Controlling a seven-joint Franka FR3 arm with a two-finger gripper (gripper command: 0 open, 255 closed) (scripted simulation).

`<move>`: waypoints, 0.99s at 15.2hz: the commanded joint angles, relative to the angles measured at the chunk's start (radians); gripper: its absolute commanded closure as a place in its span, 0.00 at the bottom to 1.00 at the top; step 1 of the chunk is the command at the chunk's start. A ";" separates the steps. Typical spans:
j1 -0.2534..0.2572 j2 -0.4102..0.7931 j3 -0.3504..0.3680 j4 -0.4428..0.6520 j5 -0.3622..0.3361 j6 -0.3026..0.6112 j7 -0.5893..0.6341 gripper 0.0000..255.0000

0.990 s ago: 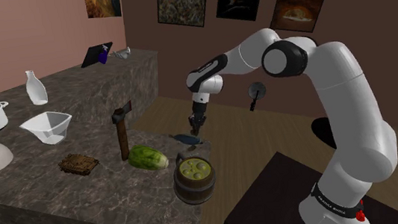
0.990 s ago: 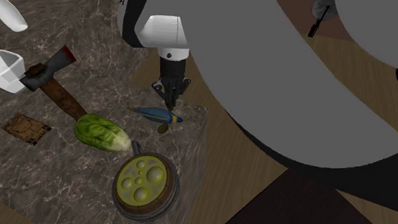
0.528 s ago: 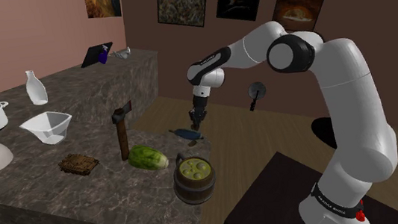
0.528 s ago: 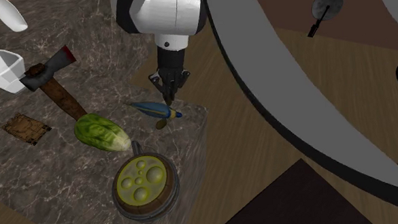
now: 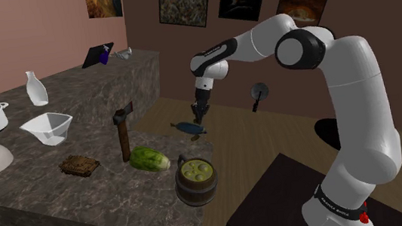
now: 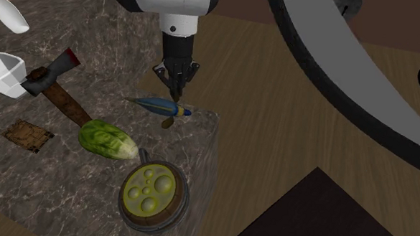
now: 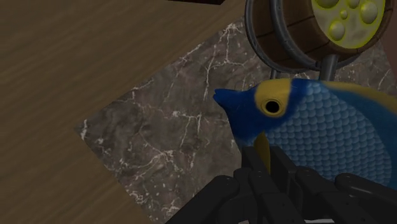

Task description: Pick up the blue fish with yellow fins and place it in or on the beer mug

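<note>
Jaws closed tight on blue fish (image 6: 156, 105), gripper (image 6: 175, 95) pinching from above. Fish hung level over counter (image 6: 74, 176) corner, long axis across fingers; beer mug (image 6: 151, 195) stood near, toward second exterior view's bottom.

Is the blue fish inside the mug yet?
No, the blue fish is clasped in the gripper, well apart from the beer mug.
</note>
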 commanded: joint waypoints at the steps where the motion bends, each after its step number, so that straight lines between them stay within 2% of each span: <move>1: 0.001 -0.016 -0.002 0.002 -0.004 -0.016 0.006 1.00; 11: 0.002 -0.073 -0.009 0.037 -0.021 -0.105 0.035 1.00; 15: 0.051 -0.218 -0.001 -0.177 -0.022 -0.023 0.061 1.00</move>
